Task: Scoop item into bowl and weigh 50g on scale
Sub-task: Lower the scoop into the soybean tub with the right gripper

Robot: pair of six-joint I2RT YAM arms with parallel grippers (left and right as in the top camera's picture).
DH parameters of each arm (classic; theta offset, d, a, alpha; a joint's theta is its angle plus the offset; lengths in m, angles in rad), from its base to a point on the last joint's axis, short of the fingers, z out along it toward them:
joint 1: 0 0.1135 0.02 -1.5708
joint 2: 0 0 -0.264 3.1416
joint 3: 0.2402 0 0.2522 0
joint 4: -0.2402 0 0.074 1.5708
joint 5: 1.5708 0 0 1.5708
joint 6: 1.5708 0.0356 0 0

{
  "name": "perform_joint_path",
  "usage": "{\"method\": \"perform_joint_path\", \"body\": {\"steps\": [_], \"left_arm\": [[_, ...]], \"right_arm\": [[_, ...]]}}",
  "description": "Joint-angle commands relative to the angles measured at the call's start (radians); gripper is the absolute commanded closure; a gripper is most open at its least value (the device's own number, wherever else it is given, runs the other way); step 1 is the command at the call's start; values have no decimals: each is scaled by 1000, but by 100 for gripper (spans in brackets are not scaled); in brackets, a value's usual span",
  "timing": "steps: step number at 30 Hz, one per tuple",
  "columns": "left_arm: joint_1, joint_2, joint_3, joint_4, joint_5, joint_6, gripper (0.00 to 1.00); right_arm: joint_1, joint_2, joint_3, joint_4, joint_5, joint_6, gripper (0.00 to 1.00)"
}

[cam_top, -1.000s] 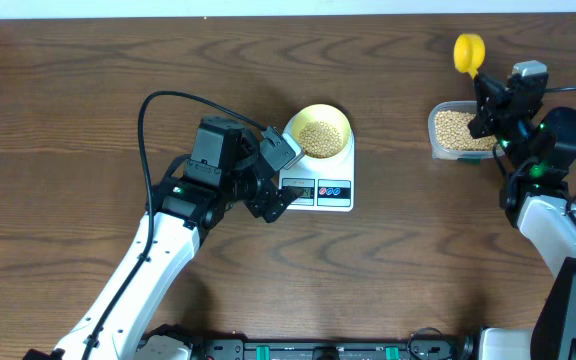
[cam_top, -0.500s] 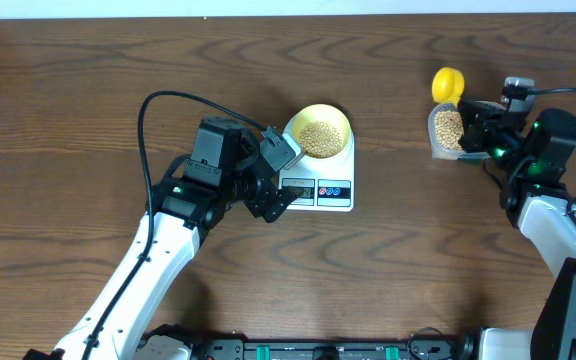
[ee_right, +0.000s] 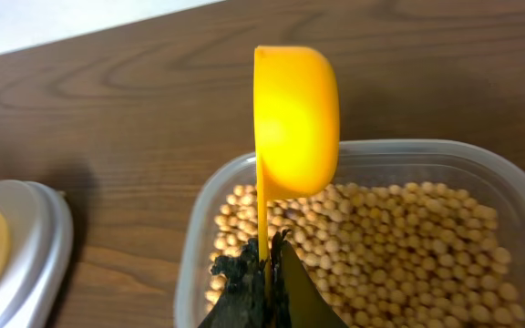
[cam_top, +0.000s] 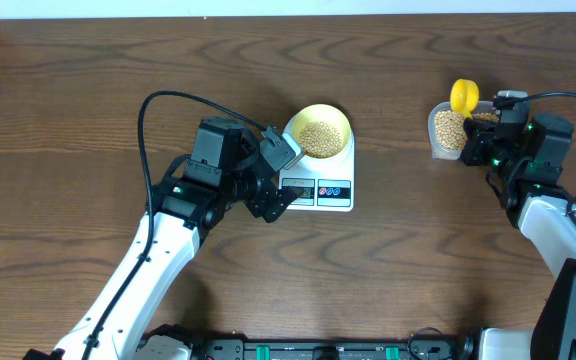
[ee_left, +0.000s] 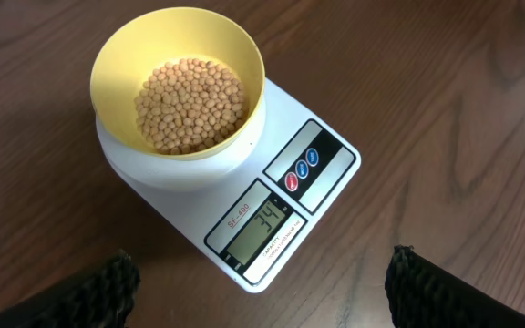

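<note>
So the dark wooden table (cam_top: 88,90) has everything spread across it. The left gripper (ee_left: 264,290) hangs over the near edge of the scale with its fingers wide apart, holding nothing (it looks like it's just there to give its camera a look at the readout). The right gripper (ee_right: 267,273) is clamped on the handle of the scoop, over on the right side. The flat white digital kitchen scale (ee_left: 285,114) sits mid-table. The clear rounded plastic tub (ee_right: 427,155) is well apart from it to the right. The small round pale-yellow bowl (ee_left: 153,32) sits on the scale's far end with a layer of little tan beans (ee_left: 190,105) in the bottom, and there are plenty more in the tub. The yellow plastic measuring scoop (ee_right: 294,118) is held on edge just above the tub's far-left corner; I can't tell if there's anything in it. The display reads 34, so I'd call this the top-up stage: short of 50. The next move is probably to dip into the tub, take a small load, carry it left and tip it in slowly so it doesn't overshoot.
</note>
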Motion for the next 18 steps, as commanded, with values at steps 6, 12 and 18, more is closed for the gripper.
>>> {"method": "perform_joint_path", "body": {"steps": [6, 12, 18], "left_arm": [[5, -4, -2, -3, -6, 2, 12], [5, -4, -2, -3, -6, 2, 12], [5, -4, -2, -3, -6, 2, 12]], "right_arm": [[-4, -14, 11, -9, 42, -42, 99], [-5, -21, 11, 77, -27, -34, 99], [-11, -91, 11, 140, -53, -34, 99]]}}
